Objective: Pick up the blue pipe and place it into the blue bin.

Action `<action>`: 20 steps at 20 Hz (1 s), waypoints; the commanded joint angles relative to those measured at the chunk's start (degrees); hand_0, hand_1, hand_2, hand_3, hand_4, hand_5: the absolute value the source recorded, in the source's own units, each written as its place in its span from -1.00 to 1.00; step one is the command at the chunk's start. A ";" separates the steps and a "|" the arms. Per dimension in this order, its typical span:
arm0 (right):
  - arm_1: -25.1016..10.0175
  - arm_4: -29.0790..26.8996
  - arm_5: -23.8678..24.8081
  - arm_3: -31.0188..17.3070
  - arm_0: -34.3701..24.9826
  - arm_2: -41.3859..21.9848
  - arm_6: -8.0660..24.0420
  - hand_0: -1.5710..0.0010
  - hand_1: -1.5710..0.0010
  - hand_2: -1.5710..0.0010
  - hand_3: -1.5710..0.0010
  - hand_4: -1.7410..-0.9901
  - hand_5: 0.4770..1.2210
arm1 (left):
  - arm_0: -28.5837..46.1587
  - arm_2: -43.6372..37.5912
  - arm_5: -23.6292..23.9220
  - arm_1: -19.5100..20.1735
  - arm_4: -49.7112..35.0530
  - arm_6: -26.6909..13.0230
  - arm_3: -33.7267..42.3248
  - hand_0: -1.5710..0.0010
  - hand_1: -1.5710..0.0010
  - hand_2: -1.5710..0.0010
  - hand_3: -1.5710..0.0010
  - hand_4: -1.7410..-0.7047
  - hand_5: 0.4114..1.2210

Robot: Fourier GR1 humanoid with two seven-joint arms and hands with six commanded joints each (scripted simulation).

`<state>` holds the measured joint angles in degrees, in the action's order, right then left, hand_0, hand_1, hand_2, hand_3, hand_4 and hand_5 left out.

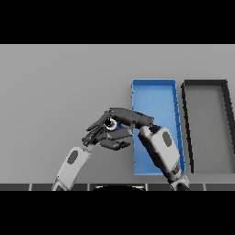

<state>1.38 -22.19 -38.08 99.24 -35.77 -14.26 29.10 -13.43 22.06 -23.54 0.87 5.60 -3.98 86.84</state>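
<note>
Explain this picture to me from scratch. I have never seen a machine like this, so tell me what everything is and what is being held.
This is one picture, taken from the robot's head looking down at a grey table. The two white and grey limbs coming up from the bottom edge are its arms, each ending in a dark hand.

The left hand and the right hand meet just left of the blue bin, a shallow open tray. Beside that, further right, lies a black bin of the same shape.

Between the hands you can see a small blue pipe, with its round end showing. The fingers of both hands are curled close around it, so it seems held, though which hand bears it is hard to tell. It is not yet in the blue bin.
</note>
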 commanded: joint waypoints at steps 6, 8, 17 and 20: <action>-2.99 -15.53 9.57 -2.34 -14.04 7.77 5.57 -1.00 -1.00 -1.00 -1.00 -0.35 1.00 | 1.04 1.33 0.41 -0.10 0.34 -1.52 0.93 1.00 1.00 1.00 1.00 0.52 -0.84; -4.74 -16.31 13.03 -4.85 -19.20 12.09 4.01 -1.00 -1.00 -1.00 -1.00 -0.35 1.00 | 1.09 0.78 -0.22 0.98 -0.22 -1.06 1.62 1.00 1.00 1.00 1.00 0.52 -0.85; -12.08 -1.71 15.55 -20.30 -23.97 21.58 -2.02 -1.00 -1.00 -1.00 -1.00 -0.35 1.00 | 2.13 0.52 -0.09 1.93 -0.35 -1.69 3.18 1.00 1.00 1.00 1.00 0.53 -0.84; -13.43 2.06 15.14 -22.59 -21.32 22.57 -1.10 -1.00 -1.00 -1.00 -1.00 -0.36 1.00 | 1.91 0.15 0.28 2.15 -0.18 -1.32 3.33 1.00 1.00 1.00 1.00 0.54 -0.86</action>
<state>-12.06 -20.04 -23.04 76.61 -57.03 8.32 28.17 -11.52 22.20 -23.24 3.04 5.42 -5.33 90.18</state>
